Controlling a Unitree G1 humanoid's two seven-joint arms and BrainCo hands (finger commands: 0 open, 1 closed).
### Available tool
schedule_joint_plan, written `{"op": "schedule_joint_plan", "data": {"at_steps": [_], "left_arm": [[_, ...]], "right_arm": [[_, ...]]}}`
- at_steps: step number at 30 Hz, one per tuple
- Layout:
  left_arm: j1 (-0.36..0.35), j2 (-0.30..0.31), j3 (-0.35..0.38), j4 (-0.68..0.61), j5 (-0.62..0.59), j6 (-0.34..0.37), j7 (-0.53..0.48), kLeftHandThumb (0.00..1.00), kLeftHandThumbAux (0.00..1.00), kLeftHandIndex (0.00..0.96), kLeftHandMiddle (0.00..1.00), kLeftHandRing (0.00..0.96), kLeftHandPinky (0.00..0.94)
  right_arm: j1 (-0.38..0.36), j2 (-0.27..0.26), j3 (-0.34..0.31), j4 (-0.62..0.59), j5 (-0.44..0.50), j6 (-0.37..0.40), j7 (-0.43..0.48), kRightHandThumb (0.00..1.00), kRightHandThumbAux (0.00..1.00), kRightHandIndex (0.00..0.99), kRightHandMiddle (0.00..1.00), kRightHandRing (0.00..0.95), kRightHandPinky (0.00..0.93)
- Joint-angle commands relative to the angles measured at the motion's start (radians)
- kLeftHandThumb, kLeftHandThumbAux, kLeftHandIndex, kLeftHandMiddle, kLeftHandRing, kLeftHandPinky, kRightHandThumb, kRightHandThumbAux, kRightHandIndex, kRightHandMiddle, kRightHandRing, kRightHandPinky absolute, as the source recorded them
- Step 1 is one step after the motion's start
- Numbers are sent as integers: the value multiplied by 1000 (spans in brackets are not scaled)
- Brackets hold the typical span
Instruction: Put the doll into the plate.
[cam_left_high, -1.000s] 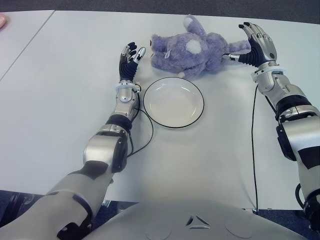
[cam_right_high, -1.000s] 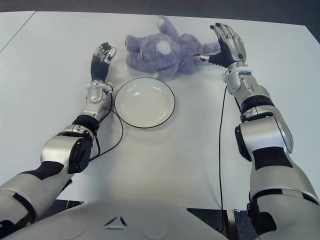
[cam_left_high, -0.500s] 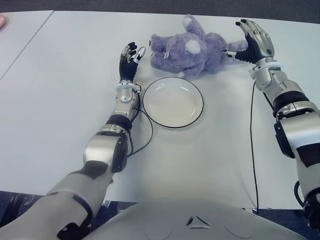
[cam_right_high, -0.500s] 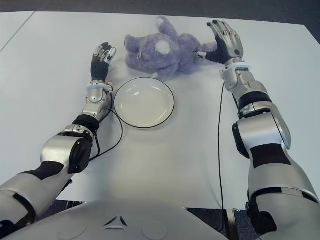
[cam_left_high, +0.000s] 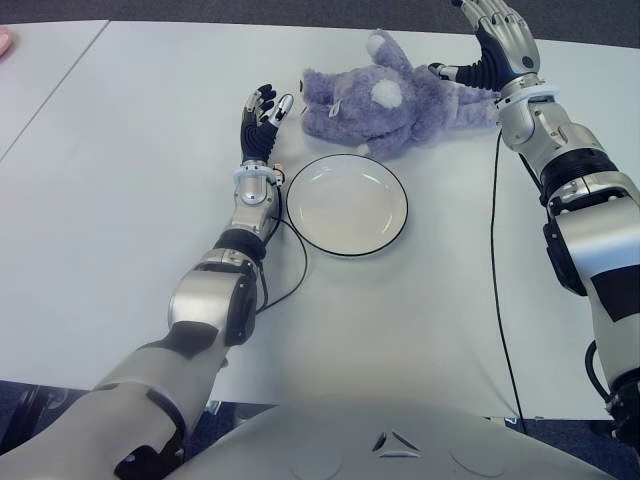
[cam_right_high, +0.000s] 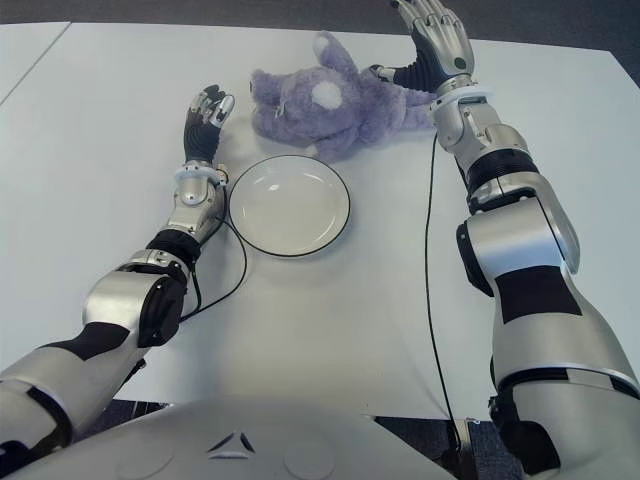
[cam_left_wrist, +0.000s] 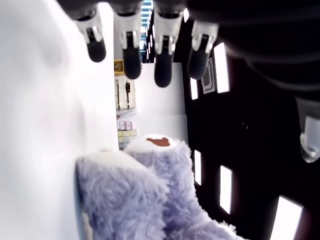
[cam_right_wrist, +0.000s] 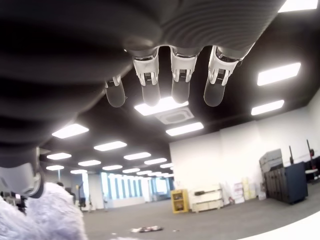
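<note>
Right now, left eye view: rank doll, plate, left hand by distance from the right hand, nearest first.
From the right hand, open at the table's far right:
1. Purple plush doll, just to its left.
2. White plate, nearer the robot, centre.
3. Left hand, beyond the doll's other end.

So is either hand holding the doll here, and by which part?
Nothing is held. The left hand and right hand flank the doll, fingers extended.

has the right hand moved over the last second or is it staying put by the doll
Yes. The right hand has travelled away from the robot toward the table's far edge, and slightly leftward, fingers spread, now beside the doll's right end. The doll itself has not shifted.
</note>
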Motion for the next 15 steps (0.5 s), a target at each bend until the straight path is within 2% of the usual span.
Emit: {"op": "schedule_joint_plan", "data": {"at_steps": [1, 9, 15], "left_arm": [[251, -87, -20, 173, 41, 112, 33, 0, 429, 191, 190, 138, 0], [252, -87, -22, 172, 46, 107, 38, 0, 433, 202, 193, 137, 0], [251, -87, -23, 172, 46, 109, 31, 0, 432, 207, 194, 134, 0]], "right_arm": [[2, 75, 34, 13, -28, -18, -5, 345, 512, 0, 0, 0, 97], [-2, 102, 48, 15, -30, -32, -22, 422, 536, 0, 0, 0, 157], [-7, 123, 63, 14, -37, -48, -49, 471, 540, 0, 0, 0, 96]]}}
